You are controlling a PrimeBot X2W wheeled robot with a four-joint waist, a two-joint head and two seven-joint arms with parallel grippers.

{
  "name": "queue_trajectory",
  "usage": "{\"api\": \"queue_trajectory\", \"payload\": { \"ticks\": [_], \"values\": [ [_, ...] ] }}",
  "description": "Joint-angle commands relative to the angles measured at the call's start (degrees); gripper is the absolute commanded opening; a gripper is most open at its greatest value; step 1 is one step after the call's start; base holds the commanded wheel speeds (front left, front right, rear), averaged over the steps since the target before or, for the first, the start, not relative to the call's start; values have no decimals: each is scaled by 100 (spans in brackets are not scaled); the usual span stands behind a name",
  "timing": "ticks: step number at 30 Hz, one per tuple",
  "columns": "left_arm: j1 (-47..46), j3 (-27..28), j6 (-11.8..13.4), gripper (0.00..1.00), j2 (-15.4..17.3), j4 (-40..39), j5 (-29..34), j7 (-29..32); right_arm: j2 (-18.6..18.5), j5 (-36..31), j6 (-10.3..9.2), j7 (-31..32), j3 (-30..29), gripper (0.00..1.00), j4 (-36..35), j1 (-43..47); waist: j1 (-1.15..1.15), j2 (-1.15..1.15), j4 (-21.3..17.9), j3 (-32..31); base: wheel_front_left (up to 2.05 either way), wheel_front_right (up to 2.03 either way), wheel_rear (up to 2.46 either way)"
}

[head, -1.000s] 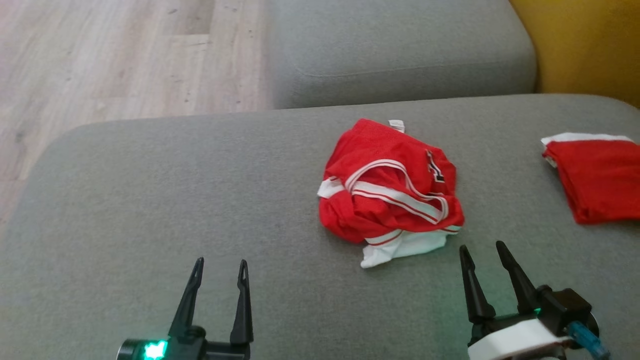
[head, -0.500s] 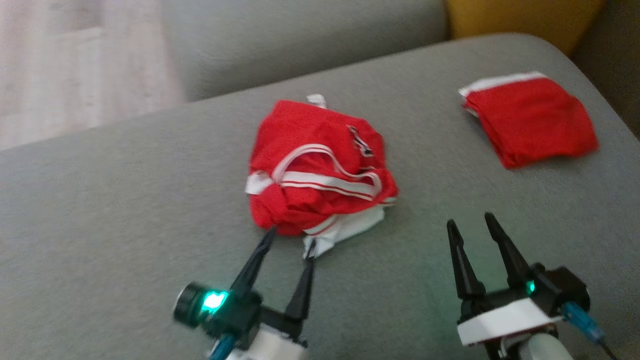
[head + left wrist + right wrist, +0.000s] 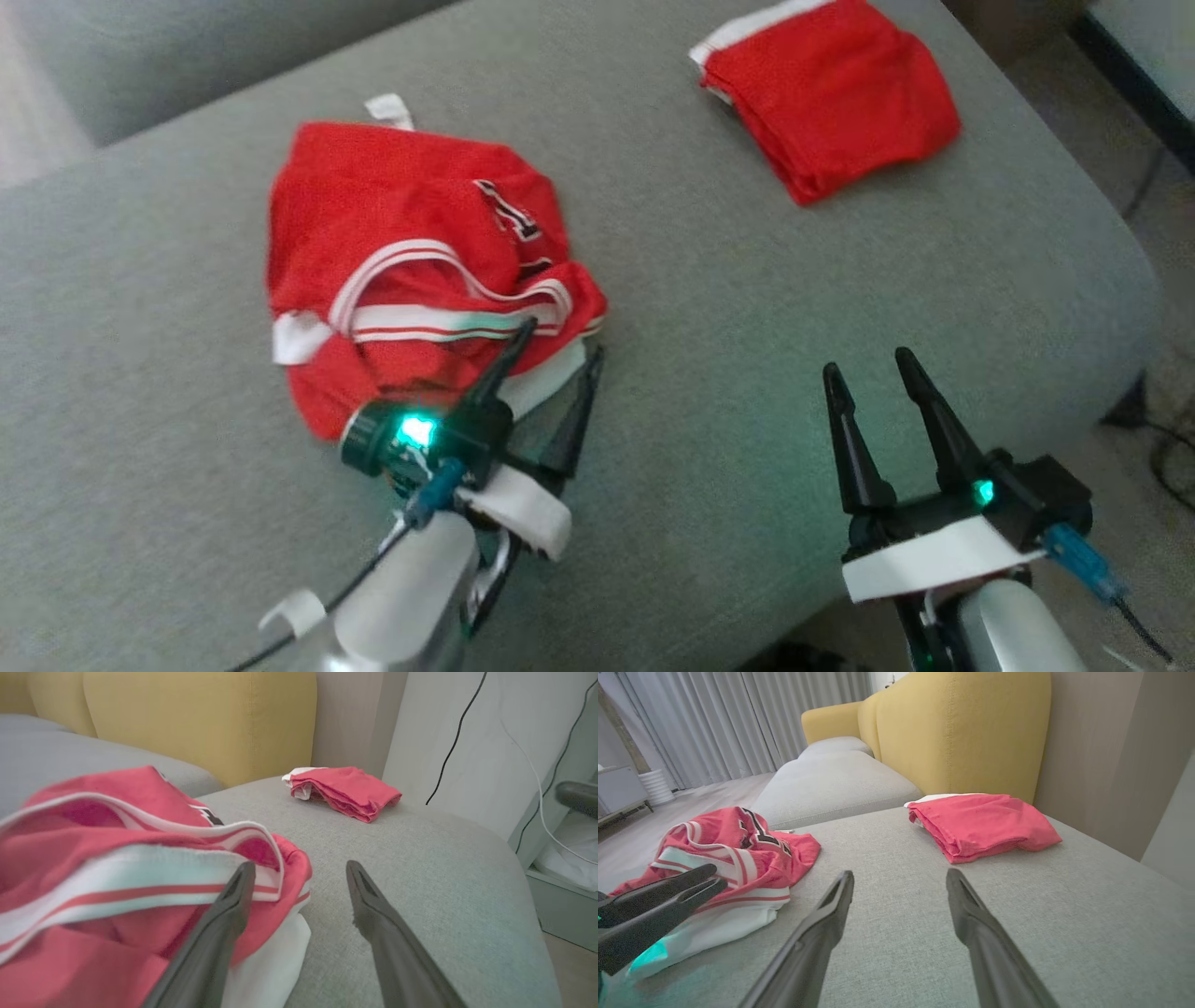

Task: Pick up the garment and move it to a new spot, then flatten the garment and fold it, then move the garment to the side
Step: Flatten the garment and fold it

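The garment (image 3: 411,271) is a crumpled red mesh jersey with white-and-red striped trim and a white panel, lying on the grey sofa cushion (image 3: 747,280). My left gripper (image 3: 560,341) is open at its near right edge. One finger lies over the striped trim and the other over bare cushion. The left wrist view shows the garment (image 3: 117,868) close at the left, with the left gripper (image 3: 299,868) spread wide. My right gripper (image 3: 868,364) stands open over bare cushion, well to the right of the garment (image 3: 738,849); nothing is between the fingers of the right gripper (image 3: 900,875).
A second red cloth, folded (image 3: 831,93), lies at the cushion's far right corner. The cushion's rounded edge (image 3: 1120,308) drops to the floor at the right, where cables lie. A yellow backrest (image 3: 962,732) rises behind the sofa.
The head camera has swung right and down. My left gripper has moved forward to the garment's near edge, still open. The right gripper has moved a shorter way and turned.
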Motion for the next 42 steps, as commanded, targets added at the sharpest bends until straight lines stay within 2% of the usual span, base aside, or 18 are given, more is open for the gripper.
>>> {"api": "queue_trajectory", "payload": {
  "ticks": [1, 7, 8, 9, 11, 12, 18, 25, 31, 37, 40, 42],
  "values": [
    [-312, 122, 63, 100, -21, -19, -92, -25, 10, 29, -5, -15, 118, 100, -209, -242, -1, 0, -282, 289, 0, 0, 0],
    [-826, 127, 79, 100, -21, 596, -307, -33, 13, 154, -5, -15, 204, 100, -234, -301, -1, 0, -383, 387, 0, 0, 0],
    [-884, 126, 79, 96, -21, 663, -339, -36, 13, 166, -5, -15, 214, 100, -231, -305, -1, 0, -393, 386, 0, 0, 0],
    [-931, 130, 75, 80, -21, 705, -388, -40, 14, 176, -5, -15, 222, 100, -229, -308, -1, 0, -402, 384, 0, 0, 0],
    [-1014, 116, 55, 11, -21, 774, -493, -46, 14, 194, -5, -15, 230, 100, -220, -312, -1, 0, -410, 368, 0, 0, 0],
    [-1057, 98, 43, 0, -21, 788, -538, -50, 14, 198, -5, -15, 228, 100, -216, -311, -1, 0, -408, 359, 0, 0, 0],
    [-1312, -59, -98, 0, -21, 634, -808, -68, 14, 228, -5, -15, 236, 100, -200, -313, -1, 0, -375, 247, 0, 0, 0],
    [-2106, -20, -332, 0, -8, -117, -841, -76, 14, 236, -5, -15, 226, 100, -269, -247, -1, 0, -193, -1, 0, 0, 0],
    [-3261, 387, -539, 0, 130, -808, -1064, -1, 15, 108, -5, -15, 236, 100, -334, -175, -1, 0, 95, -340, 0, 0, 0],
    [-4043, 944, -527, 0, 173, -1229, -1461, 64, 15, -34, -5, -15, 166, 100, -430, -136, -1, 0, 435, -590, 0, 0, 0],
    [-3882, 1225, -449, 0, 217, -1373, -1825, 235, 15, -115, -5, -15, 127, 100, -473, -94, -1, 0, 678, -711, 0, 0, 0],
    [-3141, 1389, -362, 0, 346, -1505, -2164, 416, 12, -158, -5, -15, 104, 100, -488, -40, -1, 0, 931, -763, 0, 0, 0]
  ]
}}
